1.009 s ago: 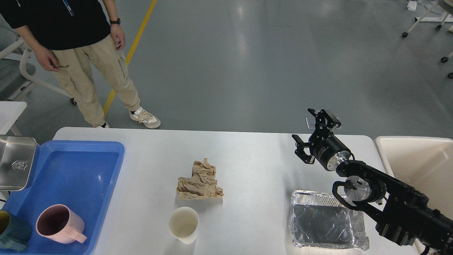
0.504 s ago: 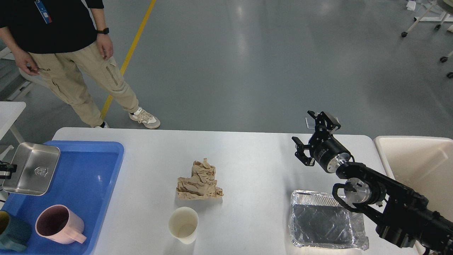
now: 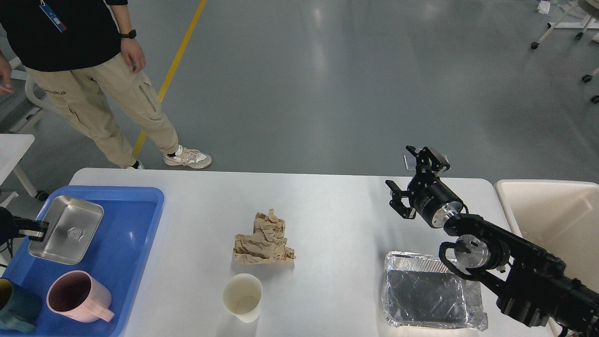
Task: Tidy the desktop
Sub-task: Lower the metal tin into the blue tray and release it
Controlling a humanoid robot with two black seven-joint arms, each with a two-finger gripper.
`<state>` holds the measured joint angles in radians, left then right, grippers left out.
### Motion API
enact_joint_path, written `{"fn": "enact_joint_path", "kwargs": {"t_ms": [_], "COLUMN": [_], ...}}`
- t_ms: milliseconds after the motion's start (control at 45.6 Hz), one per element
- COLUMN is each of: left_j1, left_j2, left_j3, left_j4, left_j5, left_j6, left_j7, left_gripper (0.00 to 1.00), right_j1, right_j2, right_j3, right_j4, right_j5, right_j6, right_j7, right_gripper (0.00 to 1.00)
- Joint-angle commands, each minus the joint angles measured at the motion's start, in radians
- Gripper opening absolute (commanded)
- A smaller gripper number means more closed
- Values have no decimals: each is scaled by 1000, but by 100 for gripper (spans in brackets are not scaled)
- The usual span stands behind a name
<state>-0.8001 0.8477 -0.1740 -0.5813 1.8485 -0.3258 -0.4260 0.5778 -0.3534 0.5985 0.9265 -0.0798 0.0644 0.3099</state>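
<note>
Bench (image 3: 337, 206): the white top is filling the lower half of the head view, running from the blue tray on the left to the beige bin on the right.
Right claw (image 3: 411, 180): it is hovering over the far right part of the bench with its two fingers spread wide and gripping nothing.
Left claw (image 3: 35, 229): only its tip is showing at the left edge, pinching the near-left rim of the steel tray.
Steel tray (image 3: 66, 229): it is sitting tilted over the far part of the blue tray; whether it is touching the bottom, I cannot tell.
Blue tray (image 3: 126, 243): it is lying on the left end of the bench, carrying a pink mug (image 3: 77, 297) and a dark teal cup (image 3: 16, 309) at its near end.
Crumpled brown paper (image 3: 264, 238): it is lying near the middle of the bench.
Paper cup (image 3: 242, 297): it is standing upright just in front of the paper, apart from it.
Foil tray (image 3: 428, 295): it is lying at the near right, partly under the right arm.
Beige bin (image 3: 552, 215): it is standing just beside the right end of the bench.
Person (image 3: 89, 70): standing on the floor beyond the far left corner.
</note>
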Motion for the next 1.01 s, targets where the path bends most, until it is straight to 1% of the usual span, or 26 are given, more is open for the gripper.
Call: {"fn": "enact_joint_path", "kwargs": {"t_ms": [0,153,285,417,439,526,570,680,789,855,921,987], "left_j1": [-13,-14,-14,-14,-14,-14,-14,-13,-16,-16,-18,-18], "left_j2": [-45,-93,-108,-110,-108,-107,-107,-107,-88,-52,-6,33], "left_j3": [21,59,71,70,70,71,71,67,67,59,51,50], "left_j4": [35,77,84,83,83,83,83,72,42,-15,-86,-165], "left_j5": [0,-6,-14,-31,-40,-78,-90,-114,-130,-141,-176,-247], "left_j6": [4,25,30,30,28,27,27,21,11,4,-18,-41], "left_j7": [4,4,4,3,3,3,3,3,7,26,58,99], "left_gripper": [5,5,6,14,17,34,37,41,54,66,72,80], "right_j1": [-6,-6,-4,-4,-6,-6,-6,-6,-6,-6,-6,-6], "right_j2": [-2,-2,-2,-1,-1,-1,-1,-1,-1,-1,-1,2], "right_j3": [0,0,0,0,0,0,0,0,0,0,0,0], "right_j4": [0,0,0,0,0,-1,-1,-1,-5,-5,-5,-6], "right_j5": [0,0,0,0,0,0,0,0,0,0,0,-1], "right_j6": [2,0,0,0,2,2,0,0,0,2,0,0], "right_j7": [0,0,0,0,0,0,0,0,0,0,0,0], "right_gripper": [100,100,100,100,100,100,100,100,100,100,100,100]}}
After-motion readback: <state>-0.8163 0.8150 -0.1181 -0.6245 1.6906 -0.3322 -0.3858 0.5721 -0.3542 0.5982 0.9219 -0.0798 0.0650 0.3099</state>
